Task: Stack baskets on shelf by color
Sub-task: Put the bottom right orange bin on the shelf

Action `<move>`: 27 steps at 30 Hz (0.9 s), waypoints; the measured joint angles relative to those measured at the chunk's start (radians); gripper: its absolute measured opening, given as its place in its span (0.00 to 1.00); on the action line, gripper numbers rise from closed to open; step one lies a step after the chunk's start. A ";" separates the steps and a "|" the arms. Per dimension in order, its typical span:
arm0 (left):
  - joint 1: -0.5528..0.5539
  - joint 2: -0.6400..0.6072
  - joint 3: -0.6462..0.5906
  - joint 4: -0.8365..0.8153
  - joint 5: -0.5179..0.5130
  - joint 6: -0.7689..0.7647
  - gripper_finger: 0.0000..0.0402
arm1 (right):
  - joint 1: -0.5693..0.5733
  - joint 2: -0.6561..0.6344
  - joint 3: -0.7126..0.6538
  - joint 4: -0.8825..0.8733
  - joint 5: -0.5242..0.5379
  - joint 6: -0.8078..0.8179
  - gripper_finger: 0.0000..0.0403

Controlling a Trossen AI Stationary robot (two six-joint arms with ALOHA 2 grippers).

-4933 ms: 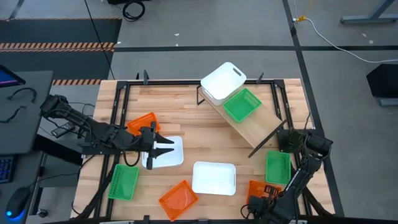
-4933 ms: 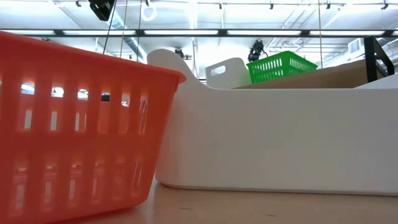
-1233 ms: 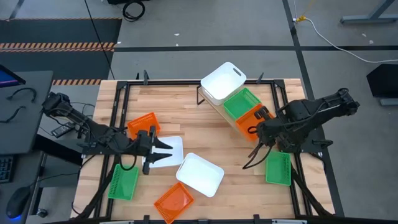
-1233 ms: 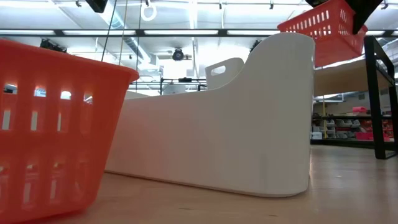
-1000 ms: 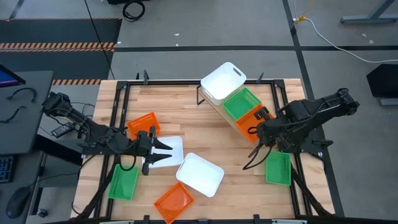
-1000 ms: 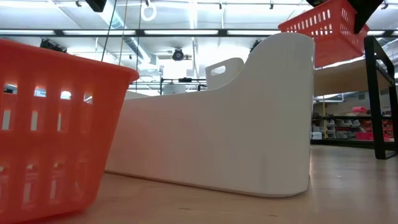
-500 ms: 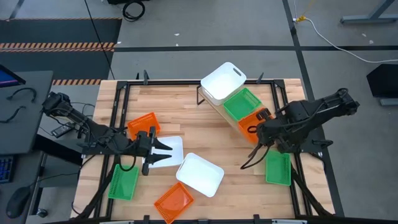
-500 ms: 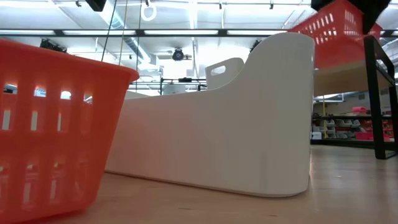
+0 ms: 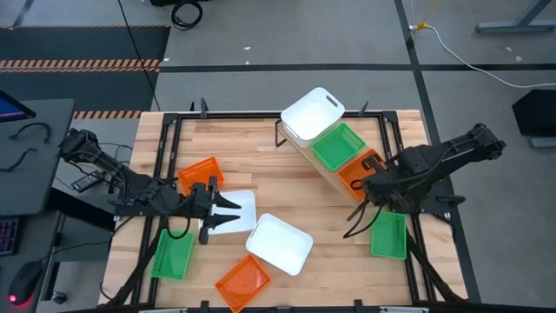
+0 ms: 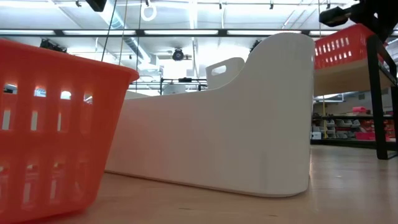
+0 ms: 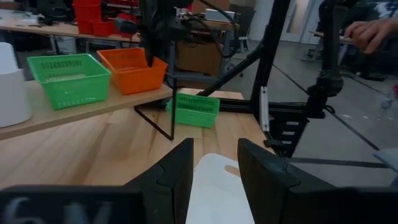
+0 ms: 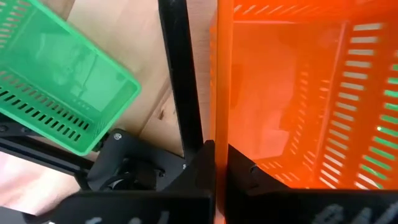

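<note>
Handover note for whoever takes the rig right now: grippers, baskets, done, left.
Right gripper: shut on the orange basket, at the shelf beside the green basket.
Left gripper: open over the white basket on the table, holding nothing.
Done: white basket on shelf, green beside it.
Left: release orange. Six baskets on the table: two white, two green, two orange.

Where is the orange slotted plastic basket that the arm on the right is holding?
Seen from above, the orange slotted plastic basket sits on the slanted plywood shelf, right beside the green basket, with the right gripper shut on its rim.
</note>
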 joint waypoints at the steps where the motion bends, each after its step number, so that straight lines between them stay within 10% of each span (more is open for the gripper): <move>1: 0.000 0.000 0.000 0.000 -0.006 0.000 0.33 | 0.000 -0.004 0.000 0.000 0.000 -0.003 0.02; 27: -0.002 0.000 0.000 0.000 -0.011 -0.011 0.33 | 0.065 0.004 0.001 0.067 -0.020 0.074 0.03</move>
